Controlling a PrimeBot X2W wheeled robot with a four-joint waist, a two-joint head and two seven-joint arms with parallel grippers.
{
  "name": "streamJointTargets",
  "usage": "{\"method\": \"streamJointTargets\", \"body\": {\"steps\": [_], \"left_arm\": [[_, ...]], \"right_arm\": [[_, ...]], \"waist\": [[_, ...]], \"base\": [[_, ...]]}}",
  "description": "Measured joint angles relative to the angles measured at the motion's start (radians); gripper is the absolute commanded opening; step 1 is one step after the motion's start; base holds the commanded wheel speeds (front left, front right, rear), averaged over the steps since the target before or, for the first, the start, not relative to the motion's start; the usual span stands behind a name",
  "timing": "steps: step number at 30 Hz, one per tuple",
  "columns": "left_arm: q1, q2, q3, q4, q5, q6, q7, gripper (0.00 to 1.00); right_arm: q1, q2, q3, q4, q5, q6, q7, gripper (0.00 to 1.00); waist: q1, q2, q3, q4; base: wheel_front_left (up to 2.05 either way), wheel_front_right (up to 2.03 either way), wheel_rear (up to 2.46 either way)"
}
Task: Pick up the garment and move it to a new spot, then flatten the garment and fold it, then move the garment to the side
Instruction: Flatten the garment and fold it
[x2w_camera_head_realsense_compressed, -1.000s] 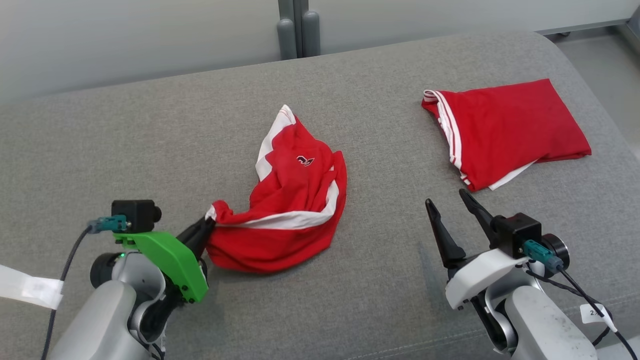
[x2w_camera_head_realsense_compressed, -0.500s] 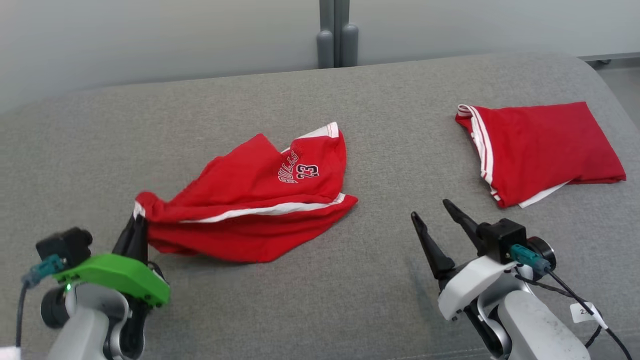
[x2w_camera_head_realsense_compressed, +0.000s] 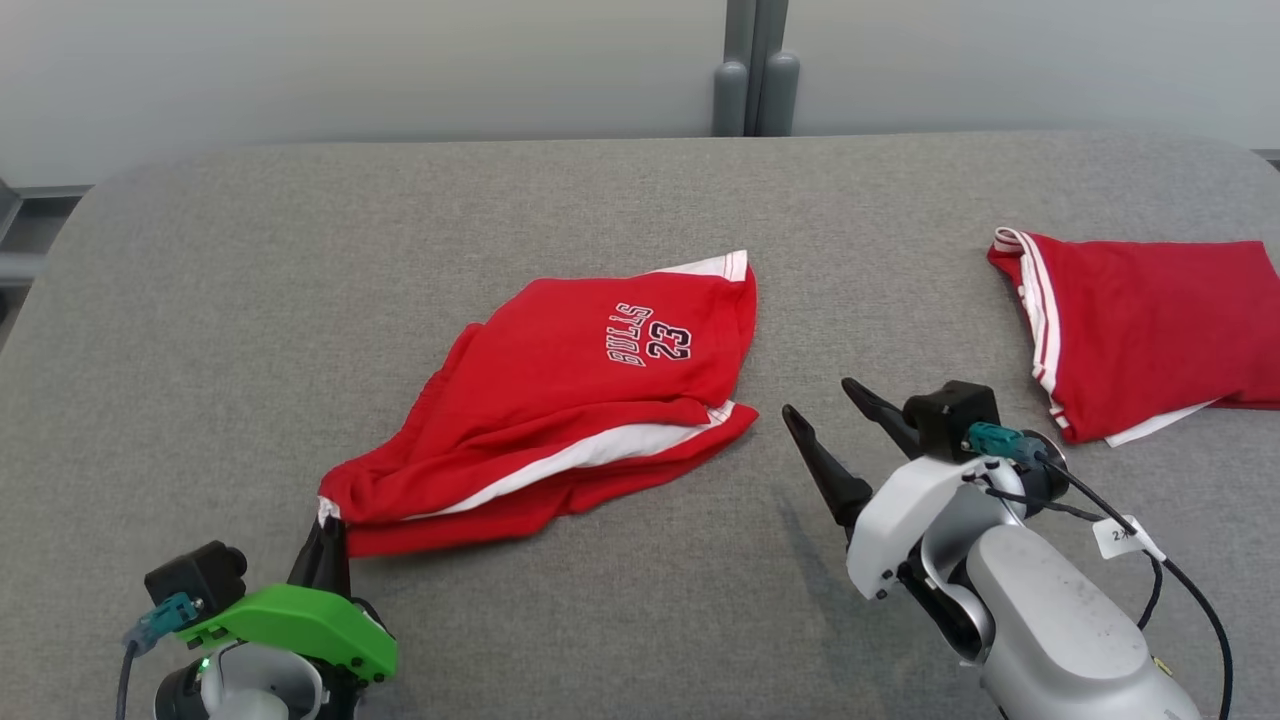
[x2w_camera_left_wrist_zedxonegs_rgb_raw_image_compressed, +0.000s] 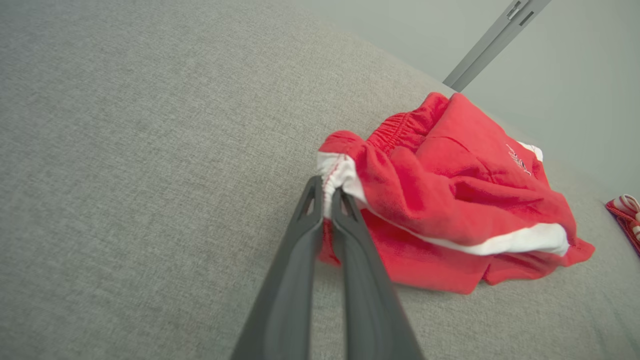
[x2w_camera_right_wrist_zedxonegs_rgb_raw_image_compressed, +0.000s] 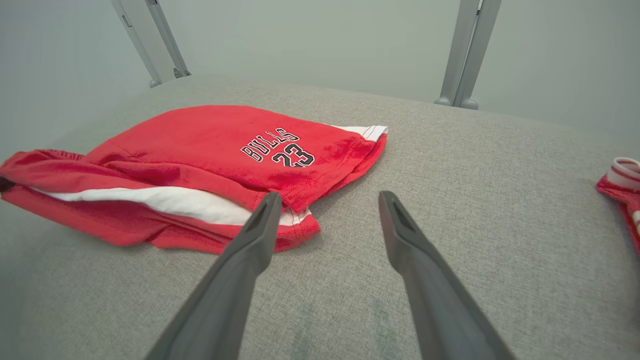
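Note:
The garment (x2w_camera_head_realsense_compressed: 570, 400) is a pair of red shorts with white side stripes and "BULLS 23" printed on it, lying rumpled on the grey padded surface (x2w_camera_head_realsense_compressed: 250, 300). My left gripper (x2w_camera_head_realsense_compressed: 325, 530) is shut on the white-trimmed waistband corner at the shorts' near left end; the left wrist view shows the garment (x2w_camera_left_wrist_zedxonegs_rgb_raw_image_compressed: 450, 200) pinched between the fingertips of the left gripper (x2w_camera_left_wrist_zedxonegs_rgb_raw_image_compressed: 327, 192). My right gripper (x2w_camera_head_realsense_compressed: 825, 405) hovers open just right of the shorts' hem. In the right wrist view the garment (x2w_camera_right_wrist_zedxonegs_rgb_raw_image_compressed: 200, 165) lies ahead and left of the right gripper (x2w_camera_right_wrist_zedxonegs_rgb_raw_image_compressed: 327, 200), whose fingers hold nothing.
A second red garment (x2w_camera_head_realsense_compressed: 1150, 330) with white stripes lies folded at the right edge of the surface. Grey posts (x2w_camera_head_realsense_compressed: 755, 80) stand behind the far edge against a pale wall. The surface's left corner (x2w_camera_head_realsense_compressed: 90, 200) is rounded.
The camera has swung left. My left gripper has dragged the shorts' corner toward the near left, stretching the garment out so the "BULLS 23" print now faces up. The right gripper stays open.

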Motion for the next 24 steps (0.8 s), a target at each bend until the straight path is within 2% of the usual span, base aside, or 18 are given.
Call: {"method": "streamJointTargets", "body": {"steps": [14, 24], "left_arm": [[-0.003, -0.028, -0.084, 0.038, 0.053, 0.0, 0.002, 0.0], [-0.043, -0.054, -0.104, 0.052, 0.063, 0.0, 0.0, 0.0]], "right_arm": [[-0.128, -0.002, -0.001, 0.171, 0.048, 0.009, 0.116, 1.0], [-0.206, -0.015, 0.058, 0.252, 0.046, 0.017, 0.17, 1.0]], "waist": [[0.0, 0.0, 0.052, 0.094], [0.0, 0.0, 0.101, 0.157]], "base": [[0.0, 0.0, 0.0], [0.0, 0.0, 0.0]]}}
